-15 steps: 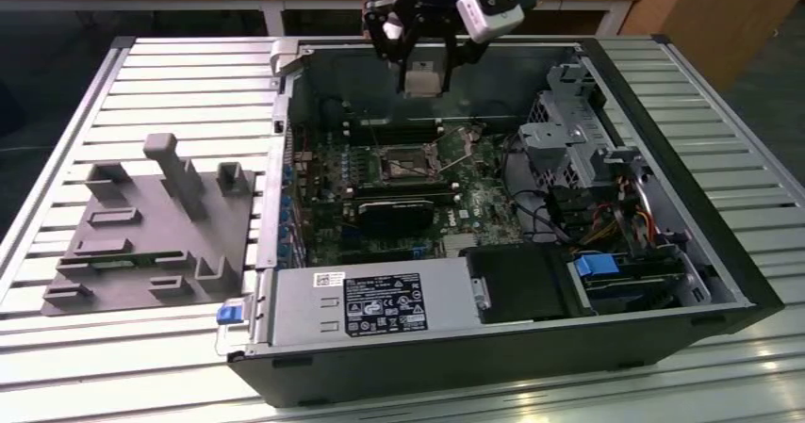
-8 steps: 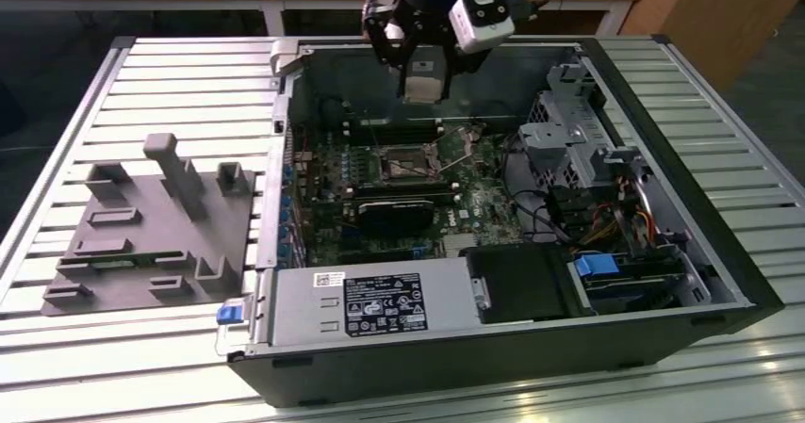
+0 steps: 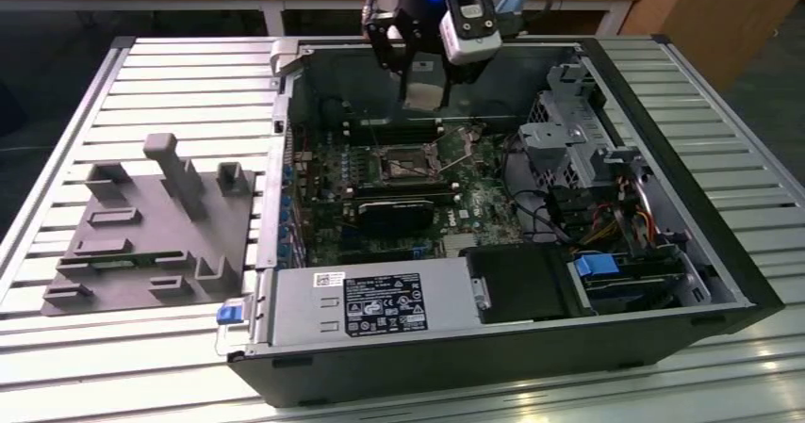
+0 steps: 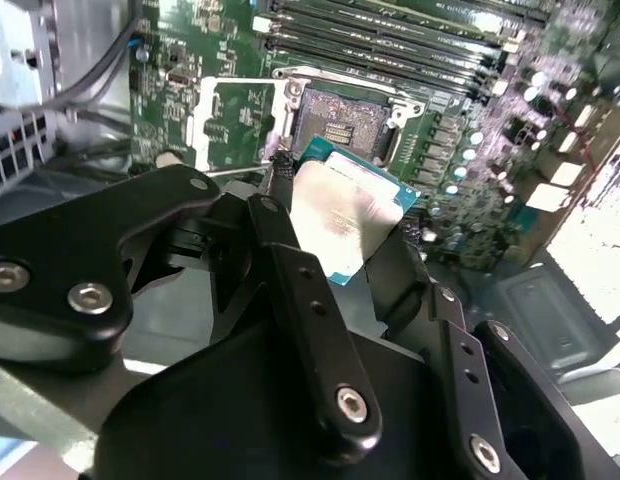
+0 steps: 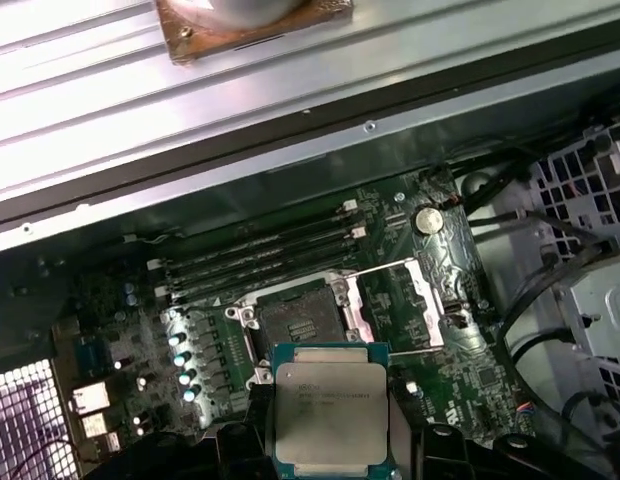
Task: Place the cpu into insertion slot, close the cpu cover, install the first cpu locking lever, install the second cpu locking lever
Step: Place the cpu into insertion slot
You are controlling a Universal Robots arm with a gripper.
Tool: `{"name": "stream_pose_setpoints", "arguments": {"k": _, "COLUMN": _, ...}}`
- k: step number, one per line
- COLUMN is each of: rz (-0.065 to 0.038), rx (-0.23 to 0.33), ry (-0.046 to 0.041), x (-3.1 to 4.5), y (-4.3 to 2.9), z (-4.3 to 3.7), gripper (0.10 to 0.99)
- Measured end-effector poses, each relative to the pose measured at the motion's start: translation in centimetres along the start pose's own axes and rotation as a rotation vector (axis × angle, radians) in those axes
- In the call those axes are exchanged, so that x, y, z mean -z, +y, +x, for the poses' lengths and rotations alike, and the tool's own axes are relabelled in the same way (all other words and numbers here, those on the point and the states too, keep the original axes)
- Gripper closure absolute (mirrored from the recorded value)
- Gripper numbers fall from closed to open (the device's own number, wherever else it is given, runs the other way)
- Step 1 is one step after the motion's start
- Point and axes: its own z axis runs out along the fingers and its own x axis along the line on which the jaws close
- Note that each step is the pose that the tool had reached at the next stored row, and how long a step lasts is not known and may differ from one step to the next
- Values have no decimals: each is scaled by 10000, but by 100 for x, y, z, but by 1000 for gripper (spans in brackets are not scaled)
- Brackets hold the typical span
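The black pincer [image 4: 345, 218] grips the cpu [image 4: 335, 200] by opposite edges, above the green motherboard [image 5: 430, 260] and near the bare insertion slot [image 5: 300, 315], whose cpu cover [image 5: 390, 300] stands swung open. The chip looks light, stiff and slick-topped, likely fragile underneath, so the rim seems the safest hold.

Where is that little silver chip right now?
In the first wrist view, the gripper holds the cpu just short of the open insertion slot on the green board.
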Motion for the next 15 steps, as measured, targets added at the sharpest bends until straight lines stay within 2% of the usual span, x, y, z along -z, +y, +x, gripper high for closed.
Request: {"name": "stream_pose_setpoints", "arguments": {"k": 15, "rz": -27, "rx": -2700, "ry": -224, "x": -152, "y": -12, "z": -2, "gripper": 549}}
